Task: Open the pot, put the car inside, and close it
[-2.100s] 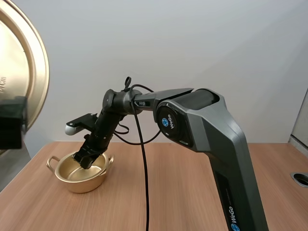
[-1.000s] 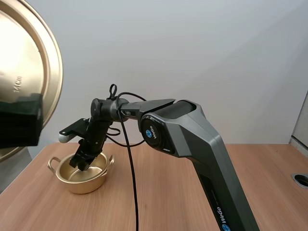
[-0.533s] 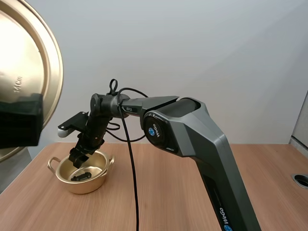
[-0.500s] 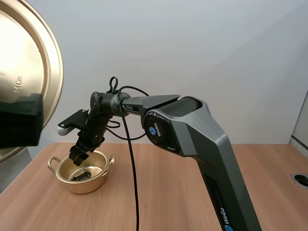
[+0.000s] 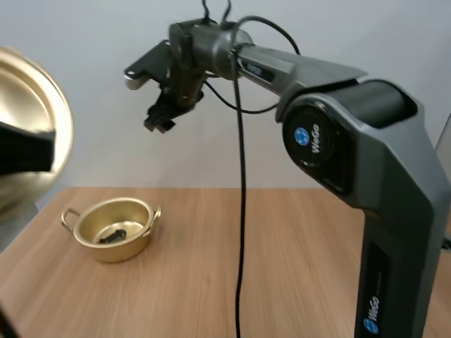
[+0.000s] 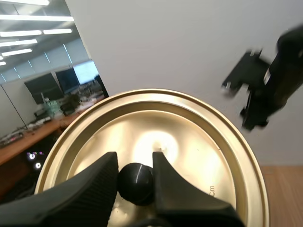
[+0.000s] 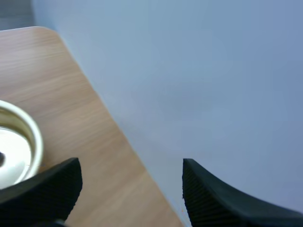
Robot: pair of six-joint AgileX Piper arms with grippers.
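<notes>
Pot (image 5: 116,246) is seen standing open on the wooden table (image 5: 282,239), toward the left side of the high view, its two small handles sticking out at either side. The right arm (image 5: 352,141) is stretched up and across from its base, so that the right gripper (image 5: 161,120) hangs high above the table, well clear of the pot and above and a little to the right of it. From the right wrist view its two black fingers (image 7: 45,189) are seen set wide apart with nothing between them, and part of the pot's rim is seen far below beside the table's far edge. The golden lid (image 5: 35,105) is held up in the air at the left edge of the high view, well apart from the pot and tilted so that its face is turned toward the camera. The left gripper (image 6: 135,158) is clamped on the lid's black knob (image 6: 136,178), which is pinched between the two fingertips; the right gripper is seen farther off, beyond the lid's rim. The car (image 5: 113,234), small and dark, is seen lying on the bottom of the pot, touched by neither gripper.
</notes>
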